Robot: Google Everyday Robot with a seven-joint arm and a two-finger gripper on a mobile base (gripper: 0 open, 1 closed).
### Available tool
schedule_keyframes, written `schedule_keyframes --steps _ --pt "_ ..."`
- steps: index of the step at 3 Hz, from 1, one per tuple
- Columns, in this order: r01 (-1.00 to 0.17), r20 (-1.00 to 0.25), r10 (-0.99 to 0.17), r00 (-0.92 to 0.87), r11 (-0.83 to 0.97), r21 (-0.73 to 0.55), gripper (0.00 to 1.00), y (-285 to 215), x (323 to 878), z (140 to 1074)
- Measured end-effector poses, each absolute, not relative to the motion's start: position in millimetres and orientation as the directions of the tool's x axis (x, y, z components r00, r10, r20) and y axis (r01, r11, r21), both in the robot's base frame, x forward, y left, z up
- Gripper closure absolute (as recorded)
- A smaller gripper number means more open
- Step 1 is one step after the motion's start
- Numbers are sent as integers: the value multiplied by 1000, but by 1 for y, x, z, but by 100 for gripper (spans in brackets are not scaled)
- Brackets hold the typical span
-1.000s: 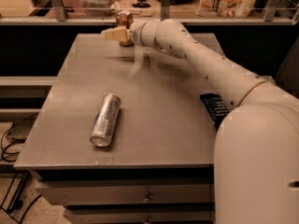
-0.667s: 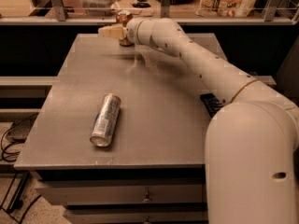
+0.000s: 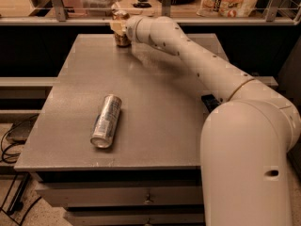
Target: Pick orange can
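Item: gripper [image 3: 118, 26] at orange can [image 3: 122, 39], far tabletop [image 3: 160, 107] edge; hold, you cannot tell. Risk: off-centre closing could tip it off the back.

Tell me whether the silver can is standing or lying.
Lying down: the silver can rests lengthwise on the table, one round end toward the near edge. The pincer is at the orange can by the far edge.

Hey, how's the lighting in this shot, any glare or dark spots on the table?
Camera view: warm, dim light; a pale sheen streaks the table below the arm; the silver can glints along its side; the gripper, at the orange can on the far edge, stands against dark shadow.
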State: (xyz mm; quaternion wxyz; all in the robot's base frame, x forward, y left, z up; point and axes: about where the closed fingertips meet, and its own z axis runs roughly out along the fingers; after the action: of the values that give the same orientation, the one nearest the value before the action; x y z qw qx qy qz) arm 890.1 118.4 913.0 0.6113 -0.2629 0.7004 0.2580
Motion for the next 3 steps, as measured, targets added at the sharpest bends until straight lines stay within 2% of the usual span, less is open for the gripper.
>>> schedule_keyframes --steps 1,2,3 --pt "-690 -996 -60 -64 724 1 88 114 882 941" --pt "-706 -996 -79 31 704 -78 100 103 867 992" --pt "-715 -979 -119 163 670 -200 100 87 849 1053"
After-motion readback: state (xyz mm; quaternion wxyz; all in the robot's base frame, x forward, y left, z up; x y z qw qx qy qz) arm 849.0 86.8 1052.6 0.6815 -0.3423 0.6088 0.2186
